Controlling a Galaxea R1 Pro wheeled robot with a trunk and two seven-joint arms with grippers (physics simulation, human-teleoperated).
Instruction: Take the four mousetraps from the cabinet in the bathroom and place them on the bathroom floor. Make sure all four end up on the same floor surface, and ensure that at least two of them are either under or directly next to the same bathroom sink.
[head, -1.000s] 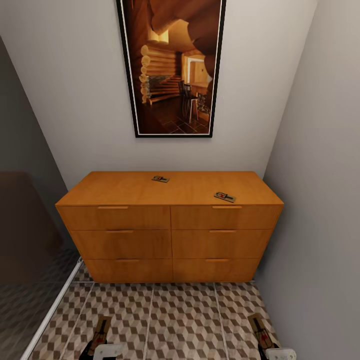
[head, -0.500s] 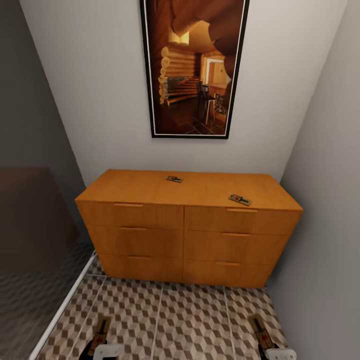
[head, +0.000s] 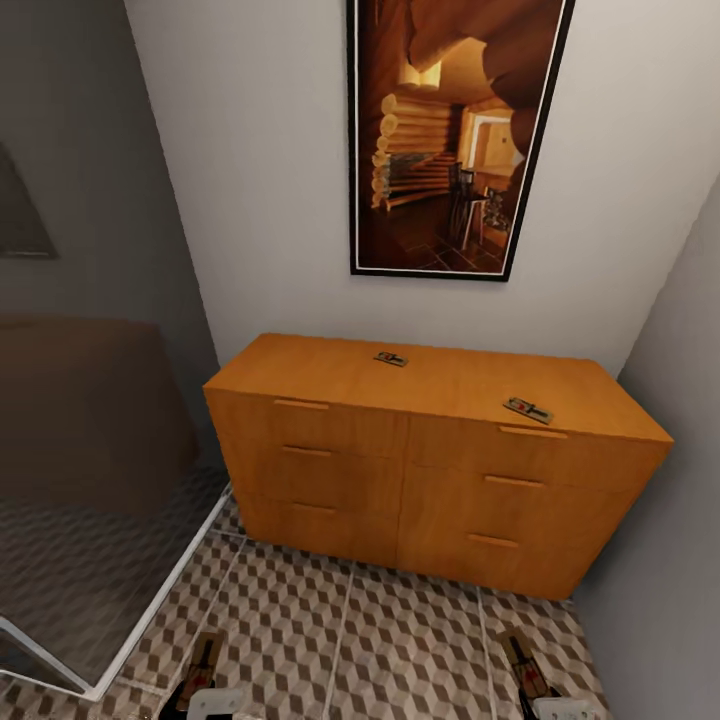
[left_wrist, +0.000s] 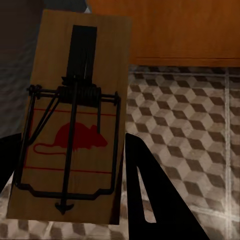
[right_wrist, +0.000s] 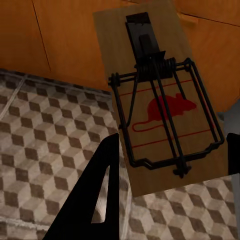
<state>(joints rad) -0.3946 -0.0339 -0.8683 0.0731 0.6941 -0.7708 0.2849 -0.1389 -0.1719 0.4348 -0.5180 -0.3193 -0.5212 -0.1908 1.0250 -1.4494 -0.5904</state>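
The orange-brown cabinet (head: 420, 470) stands against the far wall. Two mousetraps lie on its flat top, one near the back middle (head: 391, 358) and one at the right front edge (head: 528, 409). Low in the head view, my left gripper (head: 203, 688) is shut on a third mousetrap (head: 205, 660), and my right gripper (head: 530, 690) is shut on a fourth (head: 520, 658). Each wrist view has its trap filling the jaws: the left mousetrap (left_wrist: 75, 125) between black fingers (left_wrist: 150, 200), the right mousetrap (right_wrist: 160, 100) likewise (right_wrist: 100, 195). Cube-patterned bathroom floor (head: 400, 640) lies below both.
A glass panel with a white frame (head: 150, 600) slants along the left, with the cabinet's brown reflection in it. A framed cabin picture (head: 455, 140) hangs above the cabinet. A grey wall (head: 680, 520) closes the right side.
The whole head view has swung, so the cabinet and picture now sit further right and more of the glass panel shows. Both grippers still hold their traps.
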